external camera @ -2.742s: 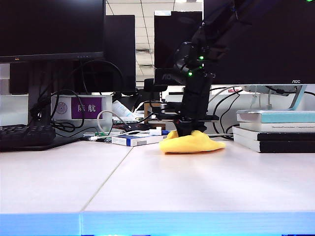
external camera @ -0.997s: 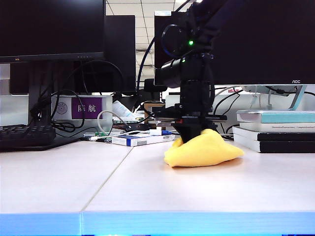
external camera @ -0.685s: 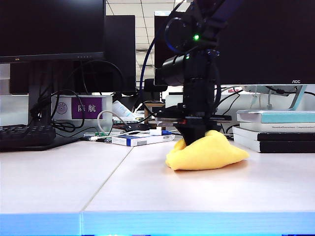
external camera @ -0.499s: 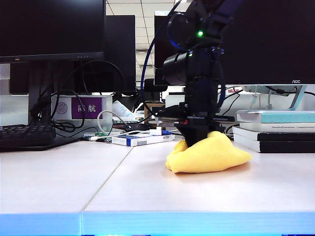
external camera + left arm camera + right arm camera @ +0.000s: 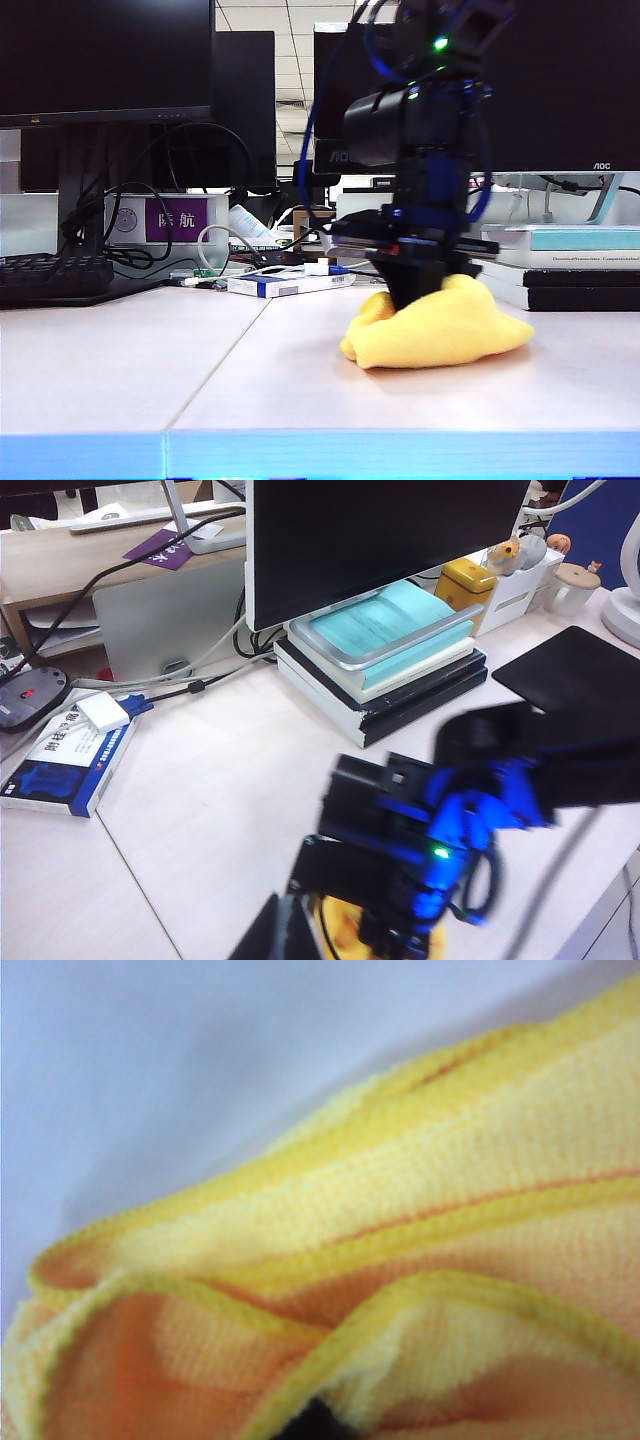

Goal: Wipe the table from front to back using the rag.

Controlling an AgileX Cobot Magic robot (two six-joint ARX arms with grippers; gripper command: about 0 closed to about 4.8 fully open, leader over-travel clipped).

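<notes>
The pale table [image 5: 300, 380] with its light blue front edge band fills the lower part of the exterior view, a thin seam running back across it. Behind stand dark monitors [image 5: 105, 60], a stack of books [image 5: 560, 265] on the right and a black keyboard [image 5: 50, 275] on the left. The right arm reaches down right of centre, and the right gripper [image 5: 418, 290] is clenched on the bunched yellow rag [image 5: 435, 328], which rests on the table in front of the books. The right wrist view is filled by the rag's folds [image 5: 400, 1220]. The left gripper shows at the bottom edge of the left wrist view, its jaws closed.
</notes>
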